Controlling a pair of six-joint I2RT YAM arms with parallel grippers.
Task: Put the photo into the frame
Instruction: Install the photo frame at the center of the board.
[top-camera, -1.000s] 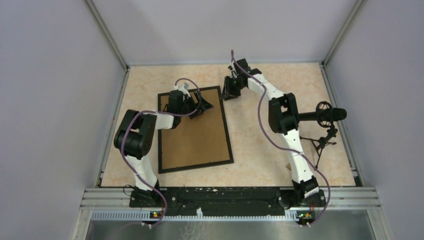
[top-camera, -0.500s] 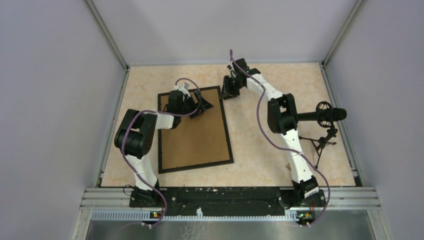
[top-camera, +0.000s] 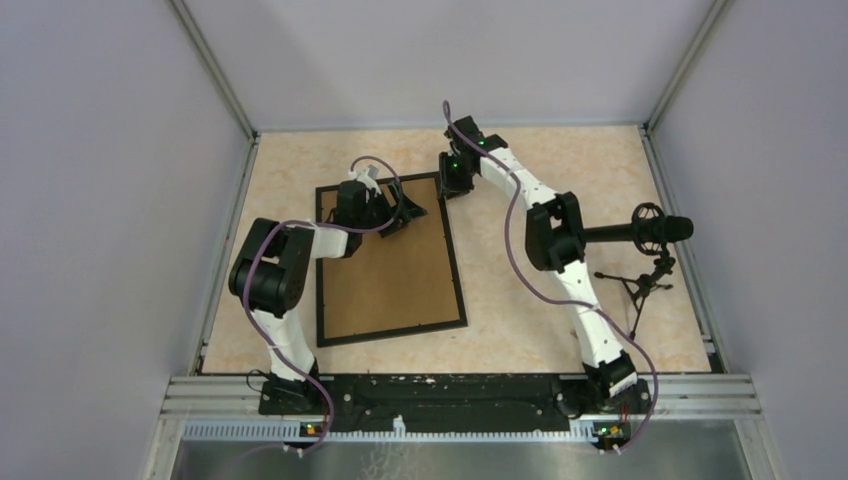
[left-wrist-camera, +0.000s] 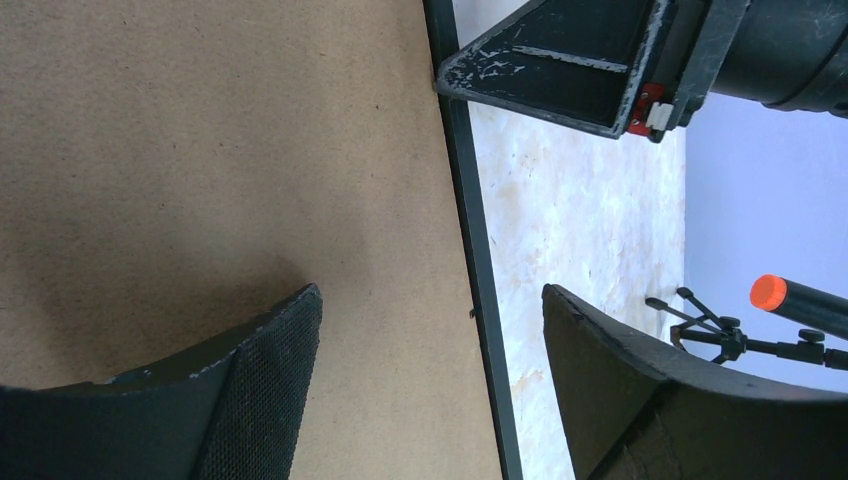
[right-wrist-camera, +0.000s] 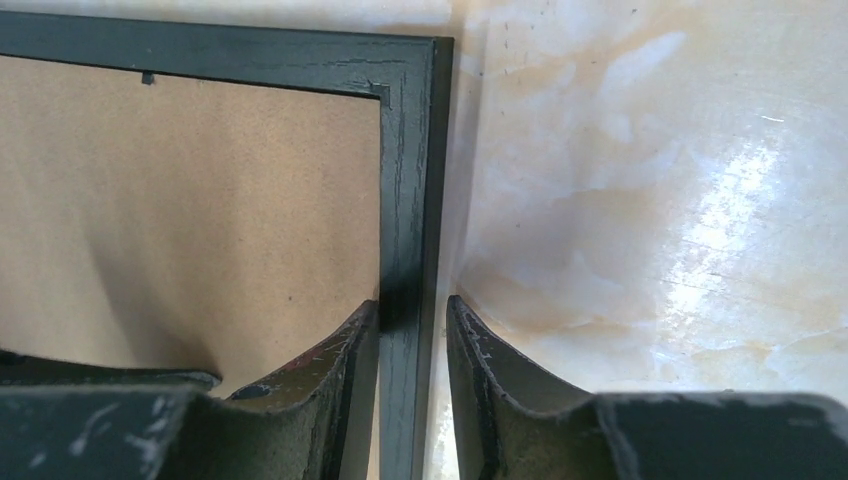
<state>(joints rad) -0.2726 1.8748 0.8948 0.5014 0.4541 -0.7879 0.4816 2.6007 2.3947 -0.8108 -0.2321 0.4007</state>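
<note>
The frame (top-camera: 457, 270), with its thin black border, lies flat on the table left of centre, and a brown backing board (top-camera: 390, 280) fills it. The photo is not in view. My left gripper (top-camera: 408, 212) hovers open over the board near the frame's right border (left-wrist-camera: 478, 260), its jaws wide apart (left-wrist-camera: 430, 290). My right gripper (top-camera: 452, 185) sits at the frame's far right corner. It is open only narrowly (right-wrist-camera: 412, 303) and straddles the black border (right-wrist-camera: 405, 150). One finger rests against the inner edge. The other stands a sliver off the outer edge.
A black microphone on a small tripod (top-camera: 650, 232) stands on the right side of the marbled table (top-camera: 560, 150), beside my right arm. Grey walls close in the table on three sides.
My right arm has swung its elbow and wrist leftward, bringing its gripper closer over the frame's far right corner. The frame and my left arm have not moved.
</note>
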